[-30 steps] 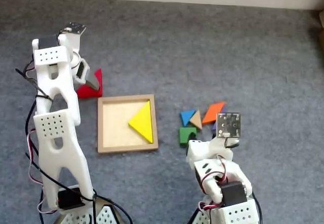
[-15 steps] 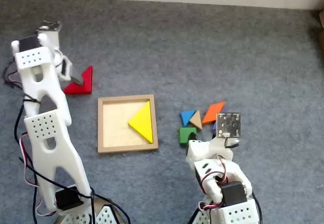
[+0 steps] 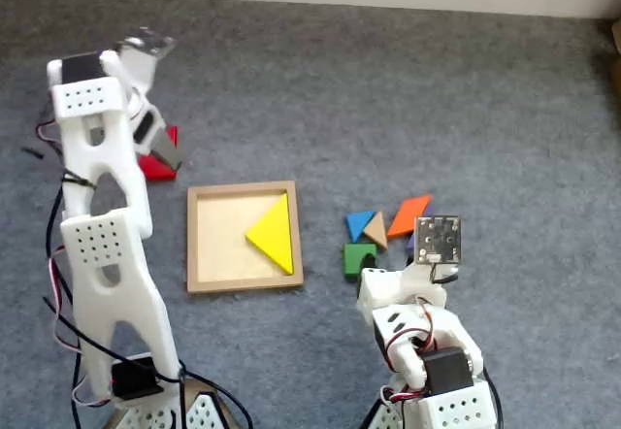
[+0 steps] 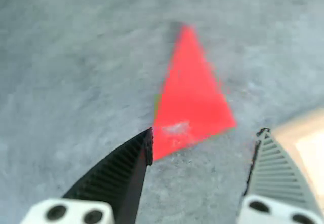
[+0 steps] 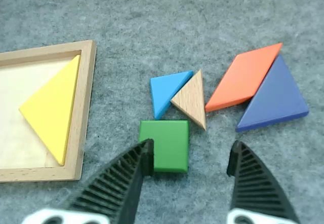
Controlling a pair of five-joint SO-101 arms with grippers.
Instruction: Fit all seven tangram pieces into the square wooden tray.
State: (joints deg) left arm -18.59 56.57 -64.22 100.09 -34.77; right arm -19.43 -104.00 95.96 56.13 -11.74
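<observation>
The square wooden tray (image 3: 198, 240) lies mid-table with a yellow triangle (image 3: 272, 232) inside against its right wall. A red triangle (image 3: 157, 161) (image 4: 191, 97) lies on the carpet up-left of the tray. My left gripper (image 3: 165, 157) (image 4: 202, 138) hangs open just over its near edge, fingers either side. To the right of the tray are a blue triangle (image 5: 167, 91), a plain wooden triangle (image 5: 192, 102), a green square (image 5: 164, 145), an orange parallelogram (image 5: 243, 83) and a dark blue triangle (image 5: 273, 102). My right gripper (image 5: 190, 155) stands open above the green square's right side.
Grey carpet (image 3: 408, 89) covers the whole table. A corner of the tray (image 4: 304, 133) shows beside the left gripper's pale finger. The tray's left half (image 5: 15, 97) is bare wood. Open carpet stretches behind and to the right of the pieces.
The left arm swung out to the left, then came back right over the red triangle. The red triangle has shifted slightly. The right arm has not moved.
</observation>
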